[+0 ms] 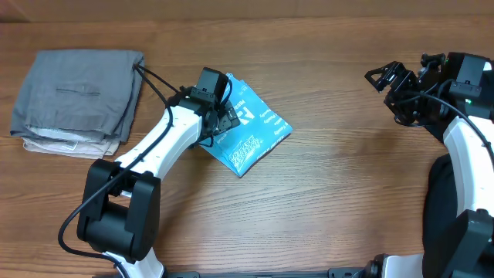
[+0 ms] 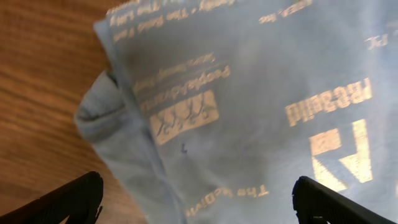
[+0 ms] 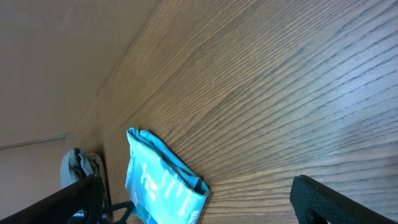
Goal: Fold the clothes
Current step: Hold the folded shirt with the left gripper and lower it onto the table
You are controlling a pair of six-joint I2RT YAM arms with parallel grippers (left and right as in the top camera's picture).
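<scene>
- One shirt (image 1: 255, 135) lies near the middle of the table (image 1: 332, 193), already reduced to a small layered slab turned diagonally, with its lettering facing up.
- Most of the folding looks done: no sleeve or hem spreads out from the slab in the overhead view.
- One flaw shows in the left wrist view, where a soft lump of cloth bulges out at the slab's 9 o'clock edge, so that side is not flat.
- The left gripper (image 1: 222, 116) hovers over the shirt's 10 o'clock edge, fingers spread wide and pinching nothing. Whether they touch the cloth cannot be told.
- The right gripper (image 1: 384, 77) sits well apart, between 2 and 3 o'clock from the shirt, also spread and empty.
- A grey pile (image 1: 77, 96) of folded cloth rests at about 9 o'clock from the shirt, apart from it.
- What is probably left is tucking or pressing down the bulge, and perhaps squaring the slab or setting it by the pile.
</scene>
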